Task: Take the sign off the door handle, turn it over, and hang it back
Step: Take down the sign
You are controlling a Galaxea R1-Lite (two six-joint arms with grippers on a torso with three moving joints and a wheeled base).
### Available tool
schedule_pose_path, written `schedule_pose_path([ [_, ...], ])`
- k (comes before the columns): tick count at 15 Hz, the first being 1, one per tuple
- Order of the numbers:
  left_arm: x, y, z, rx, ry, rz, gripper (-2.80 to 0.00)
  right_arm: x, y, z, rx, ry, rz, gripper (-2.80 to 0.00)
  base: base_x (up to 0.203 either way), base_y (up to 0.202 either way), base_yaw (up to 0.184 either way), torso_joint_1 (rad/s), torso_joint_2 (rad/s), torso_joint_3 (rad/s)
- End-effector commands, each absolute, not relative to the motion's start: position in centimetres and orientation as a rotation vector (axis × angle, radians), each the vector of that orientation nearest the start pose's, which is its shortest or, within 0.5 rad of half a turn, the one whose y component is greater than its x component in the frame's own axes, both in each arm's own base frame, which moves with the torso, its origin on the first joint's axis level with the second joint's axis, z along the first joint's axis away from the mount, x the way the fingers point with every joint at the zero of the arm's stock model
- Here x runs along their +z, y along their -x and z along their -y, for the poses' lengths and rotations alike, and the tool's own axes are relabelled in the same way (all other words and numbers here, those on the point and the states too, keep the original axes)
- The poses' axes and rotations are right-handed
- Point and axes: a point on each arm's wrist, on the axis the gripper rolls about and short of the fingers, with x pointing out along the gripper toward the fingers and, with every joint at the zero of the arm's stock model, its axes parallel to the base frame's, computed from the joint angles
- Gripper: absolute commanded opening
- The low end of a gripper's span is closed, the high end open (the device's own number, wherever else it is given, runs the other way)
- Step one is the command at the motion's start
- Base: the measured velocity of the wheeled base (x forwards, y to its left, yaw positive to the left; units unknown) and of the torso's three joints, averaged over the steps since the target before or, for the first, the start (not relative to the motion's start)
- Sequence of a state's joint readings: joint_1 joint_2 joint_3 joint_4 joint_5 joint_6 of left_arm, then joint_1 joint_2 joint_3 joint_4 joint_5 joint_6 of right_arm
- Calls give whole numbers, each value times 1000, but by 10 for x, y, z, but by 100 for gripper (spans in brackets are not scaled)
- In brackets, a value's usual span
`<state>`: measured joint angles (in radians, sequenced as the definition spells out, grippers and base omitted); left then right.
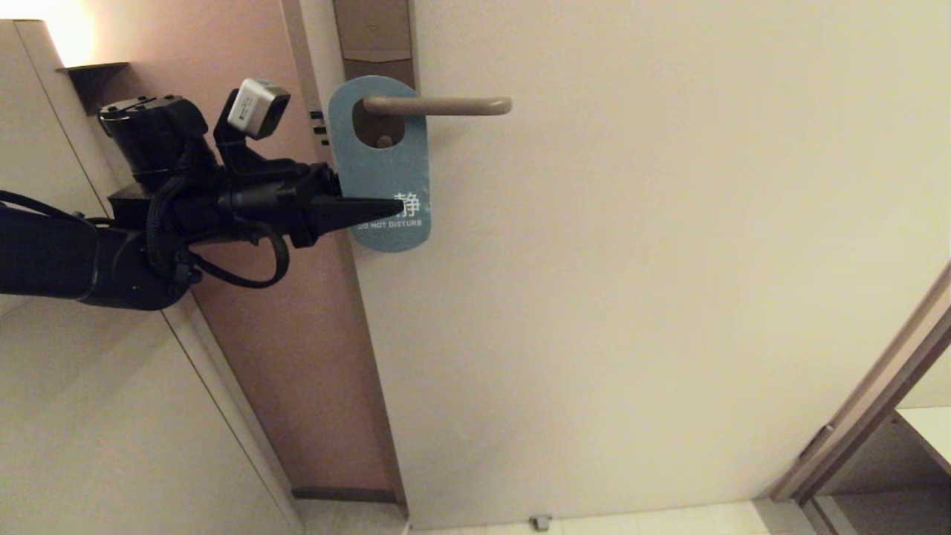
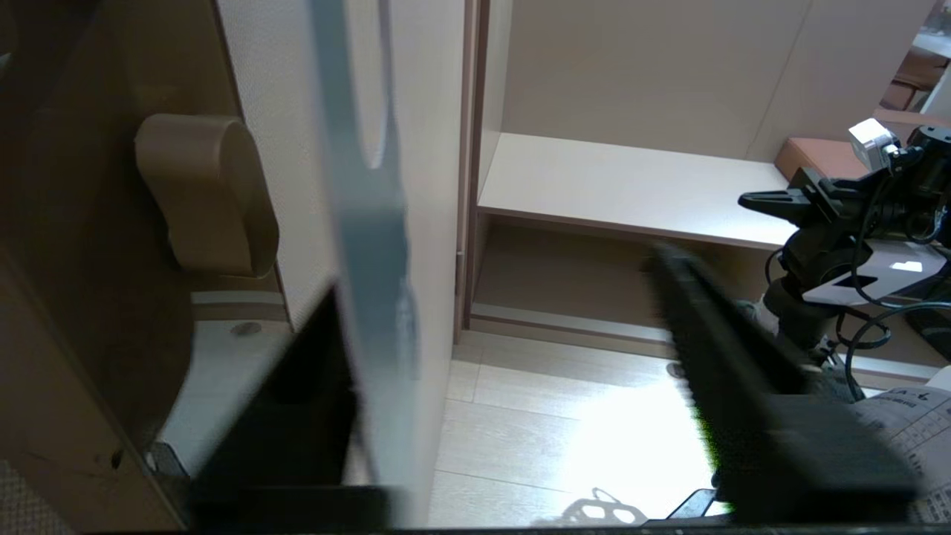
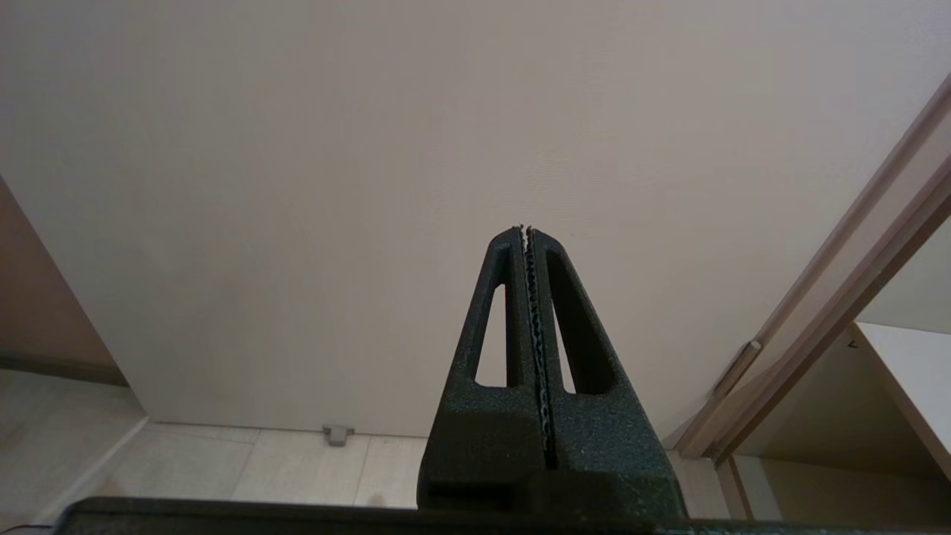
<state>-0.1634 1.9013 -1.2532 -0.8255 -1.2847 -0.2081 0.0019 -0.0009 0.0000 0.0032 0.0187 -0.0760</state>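
Note:
The sign hangs blue face out on the door handle, its oval hole over the lever near the lock plate; "DO NOT DISTURB" shows near its lower end. My left gripper reaches in from the left at the sign's lower part. It is open and straddles the sign. In the left wrist view the sign is edge-on, with one finger on its door side and the other finger far off on the front side. The lock's rounded knob shows there. My right gripper is shut, empty and parked low, facing the door.
The pale door fills the middle, with a pink-brown frame strip and a wall panel to its left. A second frame and a shelf stand at the lower right. The right arm shows before a low shelf.

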Motion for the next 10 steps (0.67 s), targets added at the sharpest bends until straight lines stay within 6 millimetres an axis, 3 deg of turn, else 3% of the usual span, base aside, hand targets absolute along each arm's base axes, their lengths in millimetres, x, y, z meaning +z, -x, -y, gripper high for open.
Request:
schedule_pose_path([
  [1, 254, -358, 81, -1459, 65, 16, -280, 75, 23, 0, 22, 77, -2, -280, 0, 0, 0, 0, 0, 0],
  [10, 257, -358, 77, -1431, 60, 29, -280, 75, 23, 0, 21, 77, -2, -280, 0, 0, 0, 0, 0, 0],
])
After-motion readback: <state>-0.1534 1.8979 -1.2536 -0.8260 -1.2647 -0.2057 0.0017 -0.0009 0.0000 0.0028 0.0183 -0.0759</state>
